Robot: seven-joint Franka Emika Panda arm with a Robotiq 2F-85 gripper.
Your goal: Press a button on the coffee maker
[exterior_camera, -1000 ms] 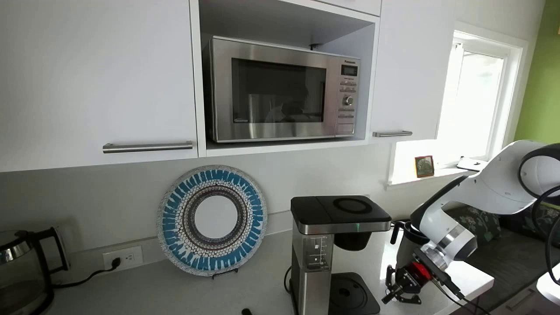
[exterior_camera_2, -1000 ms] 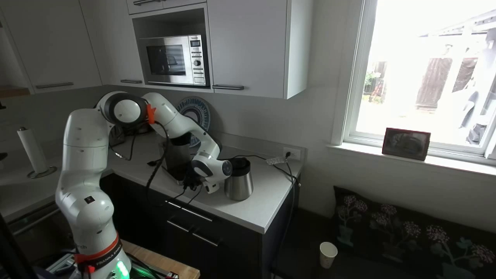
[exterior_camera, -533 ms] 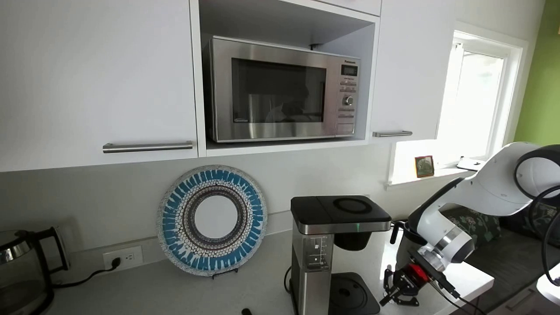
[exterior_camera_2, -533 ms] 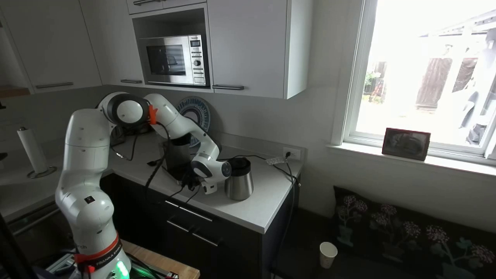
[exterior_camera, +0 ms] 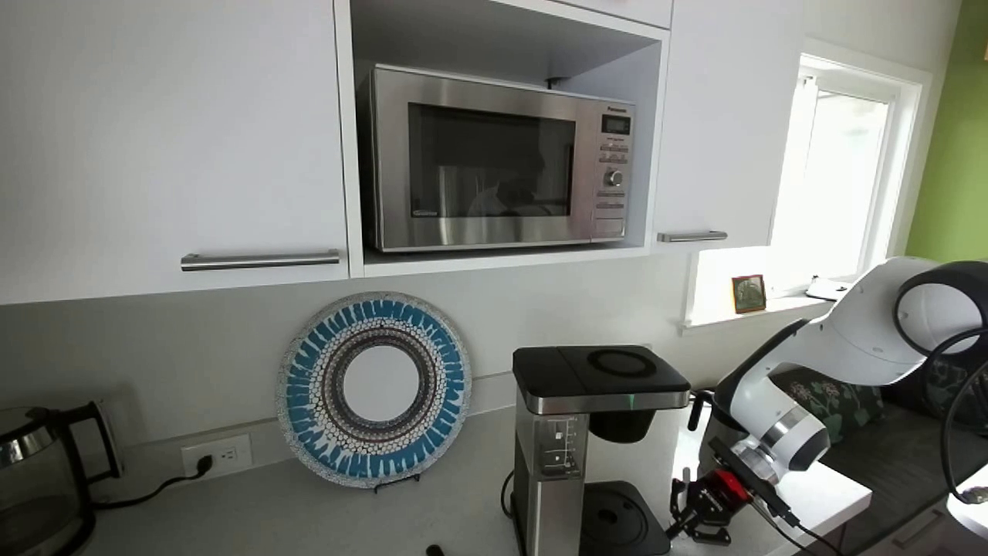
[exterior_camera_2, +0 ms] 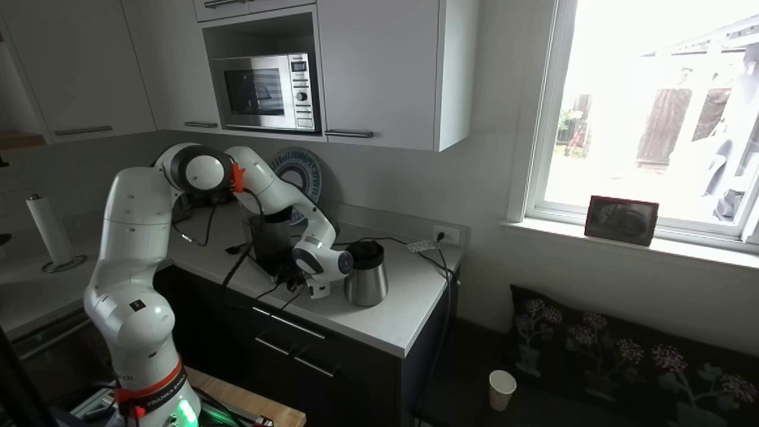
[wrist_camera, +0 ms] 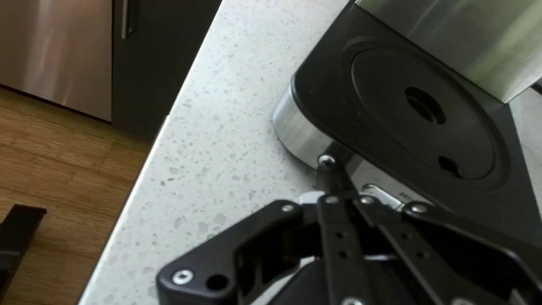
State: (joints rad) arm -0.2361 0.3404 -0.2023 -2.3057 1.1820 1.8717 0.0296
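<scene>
Counting one coffee maker [exterior_camera: 562, 455], upright on the table [exterior_camera: 309, 517], below one microwave [exterior_camera: 502, 162]. Adding, in both exterior views, one arm [exterior_camera_2: 133, 296], one round blue-and-white plate [exterior_camera: 380, 384] standing on edge near the wall [exterior_camera: 540, 316], one picture [exterior_camera_2: 621, 219] by one window [exterior_camera_2: 646, 107], and one steel jug [exterior_camera_2: 366, 290] just beside the arm. Finding in an exterior view one kettle [exterior_camera: 38, 463], cut off at the edge; in an exterior view, one cup [exterior_camera_2: 501, 389] and one paper roll [exterior_camera_2: 52, 231]. Spotting one outlet [exterior_camera: 229, 455] near the kettle, one more outlet [exterior_camera_2: 450, 236] beyond the jug.

Looking boxy, in black and silver: one flat black top [exterior_camera: 559, 363] with one round recess [exterior_camera: 621, 363], one silver band [exterior_camera: 602, 403] with a small green glint, one silver column [exterior_camera: 557, 510] with one clear marked panel [exterior_camera: 559, 446], one black basket [exterior_camera: 621, 426] under the top, one flat black base [exterior_camera: 617, 525]. Showing on that base, in the wrist view, one disc [wrist_camera: 389, 110] with one hole [wrist_camera: 424, 106] near the middle and one smaller slot [wrist_camera: 449, 166] near the rim. Carrying along the base's silver front edge one long rounded button [wrist_camera: 383, 197], partly covered, beside blurred lettering.

Having the jaws closed together, narrow at the end, in front of that silver edge, near the button; cannot tell whether touching. Seeing the coffee maker [exterior_camera_2: 270, 237] in an exterior view partly hidden by the arm.
</scene>
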